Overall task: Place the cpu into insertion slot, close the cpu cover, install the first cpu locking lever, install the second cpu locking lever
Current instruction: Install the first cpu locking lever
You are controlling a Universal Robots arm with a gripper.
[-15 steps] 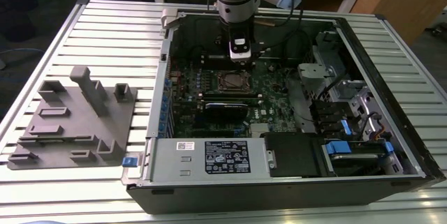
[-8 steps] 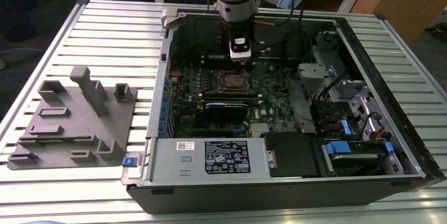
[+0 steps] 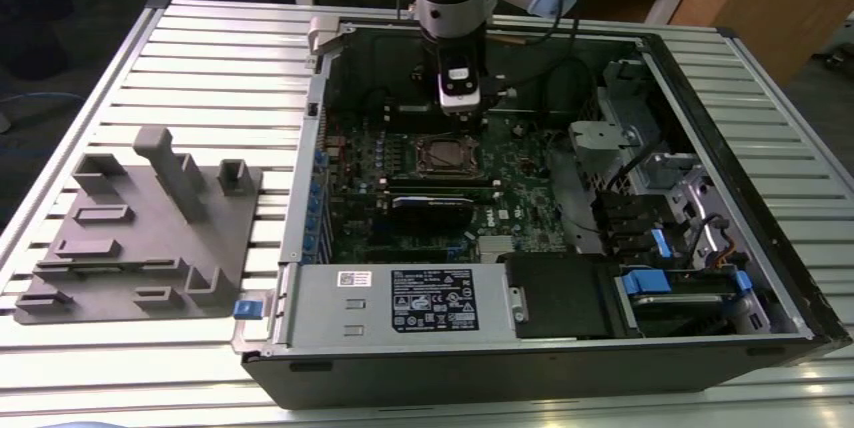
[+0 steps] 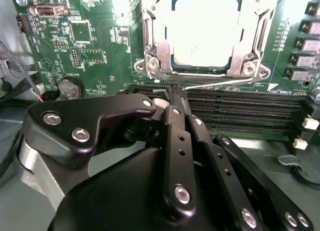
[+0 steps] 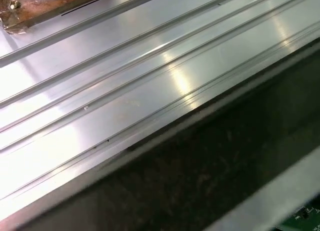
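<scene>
Chip seated in the socket, frame plate down over it

The cpu (image 4: 205, 33), a flat square chip with a pale silver-grey metal top, lies level inside the insertion slot (image 3: 442, 156), the square silver-rimmed socket on the green motherboard. The cpu cover (image 4: 150, 46), a thin silvery metal frame with a large square cut-out, lies flat around the chip's edges, its corners meeting screws, a thin wire lever running along its near edge.

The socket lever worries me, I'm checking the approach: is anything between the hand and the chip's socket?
Nothing visible stands between them. In the second wrist view the hand sits just short of the socket, with its cover down over the chip; between them runs a thin wire lever and bare board.
</scene>
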